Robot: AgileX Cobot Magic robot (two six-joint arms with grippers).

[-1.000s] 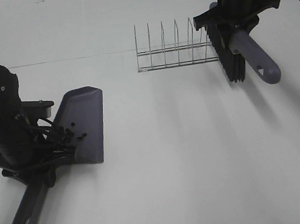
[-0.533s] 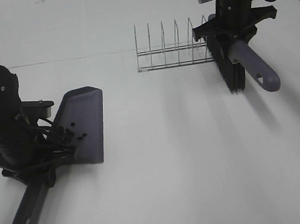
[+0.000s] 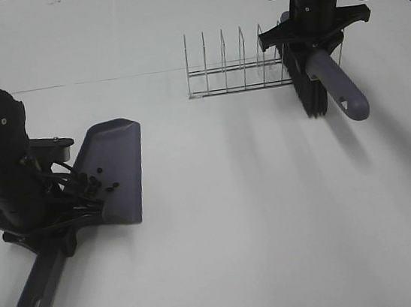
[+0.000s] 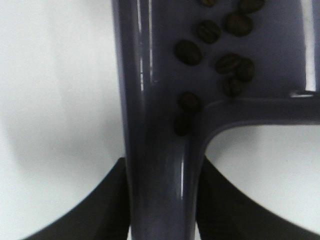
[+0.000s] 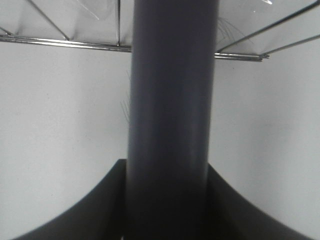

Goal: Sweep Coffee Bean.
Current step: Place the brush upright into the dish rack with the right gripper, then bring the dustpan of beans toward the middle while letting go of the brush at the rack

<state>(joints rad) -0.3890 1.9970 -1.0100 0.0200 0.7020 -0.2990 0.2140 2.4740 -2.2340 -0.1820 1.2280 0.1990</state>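
Beans (image 4: 229, 64) lie in the pan (image 3: 116, 165) my left gripper (image 4: 162, 200) clamps; right gripper (image 5: 167, 200) clamps the brush (image 3: 309, 90) (far rightward, by the rack (image 3: 232, 68)).

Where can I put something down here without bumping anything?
Biggest bare patch: the middle and front of the table, between the dustpan and the brush, in front of the wire rack. Another: behind the dustpan, left of the rack. Crowded: around the left hand with the dustpan, and where the right hand holds the brush by the rack.

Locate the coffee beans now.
The coffee beans lie on the left of the exterior high view, inside the dustpan near its handle, which the left gripper holds.
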